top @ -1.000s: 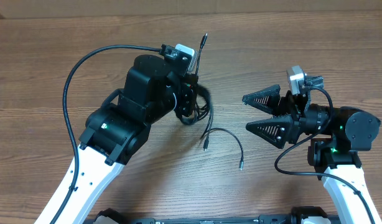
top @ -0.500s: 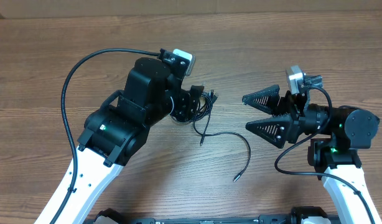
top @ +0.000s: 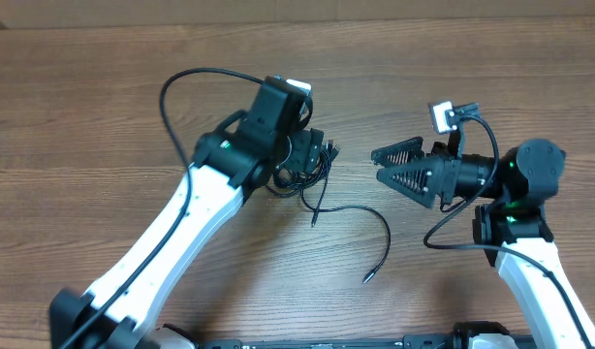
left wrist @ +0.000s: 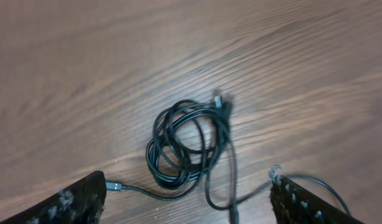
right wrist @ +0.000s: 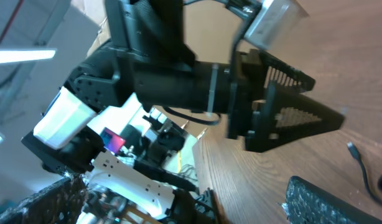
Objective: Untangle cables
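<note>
1. Firstly, the wooden table (top: 94,87) is carrying everything under inspection.
2. The left arm (top: 172,233), white with black joints, is reaching forward across the table from the near left corner.
3. The right arm (top: 530,174) is standing at the right side, its black wrist pointing toward the centre.
4. The left gripper (top: 312,160) is hanging directly above the cables (top: 302,176). Its jaws are standing wide. In the left wrist view its fingers (left wrist: 73,199) are sitting to either side of the bundle without contact, and nothing is being held.
5. The right gripper (top: 376,163) is likewise gaping wide and gripping nothing. Its tips are pointing level, high above the table and well away from the bundle.
6. The coil (left wrist: 185,149), several loops of thin black cord bunched together, is lying flat on the wood beneath the left gripper.
7. A loose cord (top: 386,231) is trailing out of the coil toward the near right, arcing and ending on bare wood, clear of the right gripper.
8. A dark plug (left wrist: 221,99) is sticking out at the coil's far edge. A silver plug (left wrist: 114,186) is lying just beside the finger at the wrist view's left edge.
</note>
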### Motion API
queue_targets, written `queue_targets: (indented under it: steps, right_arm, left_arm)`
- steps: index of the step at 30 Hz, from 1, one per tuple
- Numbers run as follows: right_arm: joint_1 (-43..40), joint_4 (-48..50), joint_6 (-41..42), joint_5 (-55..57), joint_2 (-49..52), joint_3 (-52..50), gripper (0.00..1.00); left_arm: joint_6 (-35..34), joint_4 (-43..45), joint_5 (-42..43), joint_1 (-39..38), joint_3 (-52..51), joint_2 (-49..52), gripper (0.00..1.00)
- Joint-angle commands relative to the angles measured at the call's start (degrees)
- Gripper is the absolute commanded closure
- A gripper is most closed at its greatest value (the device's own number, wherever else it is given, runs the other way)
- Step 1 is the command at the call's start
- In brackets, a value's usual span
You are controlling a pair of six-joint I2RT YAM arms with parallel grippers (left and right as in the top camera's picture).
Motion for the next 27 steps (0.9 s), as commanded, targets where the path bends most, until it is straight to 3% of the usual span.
queue_targets:
  steps: [1,10,18,27]
  right_arm:
    - [-0.1,-0.2,-0.3,0.2,1.3,0.8,0.00]
    - [-0.1,-0.2,-1.7,0.6,1.5,0.8,0.00]
    - [-0.1,-0.2,-1.7,0.6,1.5,0.8,0.04]
    - [-0.1,-0.2,-1.7,0.5,1.5,0.8,0.06]
  left_arm:
    - [-8.0,0.2,-2.6,1.3,-0.2,4.7,0.19]
    - [-11.7,0.9,2.1,1.8,-0.2,15.2,0.27]
    - [-13.0,2.0,2.7,1.9,-0.2,20.1,0.49]
    - [-16.7,3.1,-0.3,1.9,-0.2,21.1,0.45]
